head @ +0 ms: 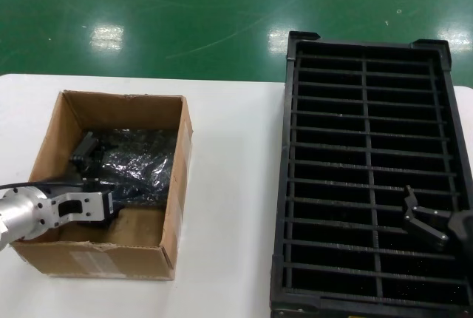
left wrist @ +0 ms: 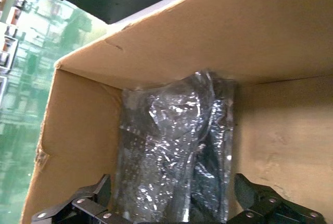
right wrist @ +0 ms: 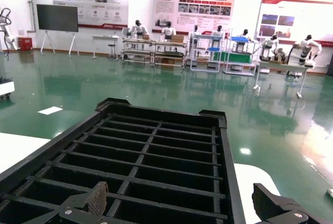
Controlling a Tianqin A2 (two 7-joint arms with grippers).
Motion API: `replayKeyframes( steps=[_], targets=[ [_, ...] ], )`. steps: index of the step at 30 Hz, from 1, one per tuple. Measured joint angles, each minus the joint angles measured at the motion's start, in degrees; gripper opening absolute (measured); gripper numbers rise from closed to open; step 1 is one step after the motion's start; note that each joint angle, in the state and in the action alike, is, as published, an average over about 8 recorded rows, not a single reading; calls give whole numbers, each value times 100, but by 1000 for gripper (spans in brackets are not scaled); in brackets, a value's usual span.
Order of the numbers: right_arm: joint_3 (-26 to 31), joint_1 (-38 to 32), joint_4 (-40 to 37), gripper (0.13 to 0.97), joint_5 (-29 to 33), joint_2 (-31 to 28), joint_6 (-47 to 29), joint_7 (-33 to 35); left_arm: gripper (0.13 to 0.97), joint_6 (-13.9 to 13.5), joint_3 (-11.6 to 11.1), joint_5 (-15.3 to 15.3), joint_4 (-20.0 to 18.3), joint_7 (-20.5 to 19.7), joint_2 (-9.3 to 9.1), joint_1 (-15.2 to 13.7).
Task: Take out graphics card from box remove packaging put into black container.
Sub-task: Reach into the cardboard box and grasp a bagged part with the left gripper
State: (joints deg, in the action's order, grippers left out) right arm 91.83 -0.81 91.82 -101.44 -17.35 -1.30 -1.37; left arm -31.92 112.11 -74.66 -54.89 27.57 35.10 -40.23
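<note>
Left hand [left wrist: 171,208], fingers spread wide, sits inside the box [head: 52,133] at lower left, straddling the near end of the bagged graphics card [left wrist: 177,151], whose long axis runs straight ahead.

brown box [head: 44,140], glittery silver-grey packaging [head: 144,163], black container [head: 284,185], white table [head: 229,185].

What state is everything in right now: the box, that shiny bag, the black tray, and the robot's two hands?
box: open-topped, on the table.
packaging: crinkled, lying inside the box.
black container: slots look empty.
left gripper: inside the box, fingers open either side of the packaging.
right gripper: above the black container, fingers open, holding nothing.
</note>
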Motion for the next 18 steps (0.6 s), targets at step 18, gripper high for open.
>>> replayKeyframes(
  steps=[18],
  targets=[
    [0, 0, 0, 966, 0, 0, 0, 0, 580, 226, -18, -326, 340, 710, -85, -64]
  ],
)
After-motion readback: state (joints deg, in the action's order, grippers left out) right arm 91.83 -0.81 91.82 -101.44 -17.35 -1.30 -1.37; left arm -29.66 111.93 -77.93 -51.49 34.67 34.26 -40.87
